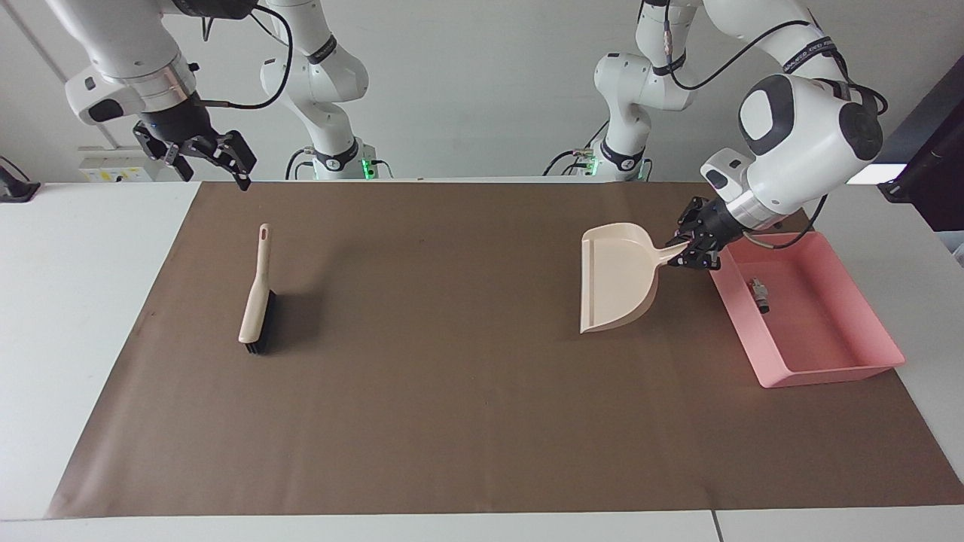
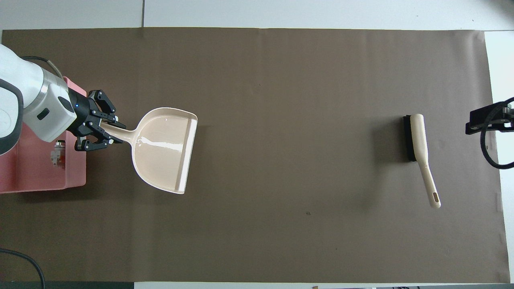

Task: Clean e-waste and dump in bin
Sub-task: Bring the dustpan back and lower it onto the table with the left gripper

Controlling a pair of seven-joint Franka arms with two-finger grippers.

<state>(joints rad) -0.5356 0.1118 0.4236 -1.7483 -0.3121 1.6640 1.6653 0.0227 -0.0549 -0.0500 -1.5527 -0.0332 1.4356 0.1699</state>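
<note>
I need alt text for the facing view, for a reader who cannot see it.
The left gripper holds a beige plastic dustpan by its handle beside a shallow pink plastic bin containing small e-waste parts. A beige hand brush lies on the brown mat; the right gripper waits above the mat's edge.

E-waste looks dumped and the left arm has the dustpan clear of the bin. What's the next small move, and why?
Probably lower the dustpan onto the mat and release it. The e-waste lies in the bin, the pan looks empty, and the left gripper holds its handle well above the mat.
</note>
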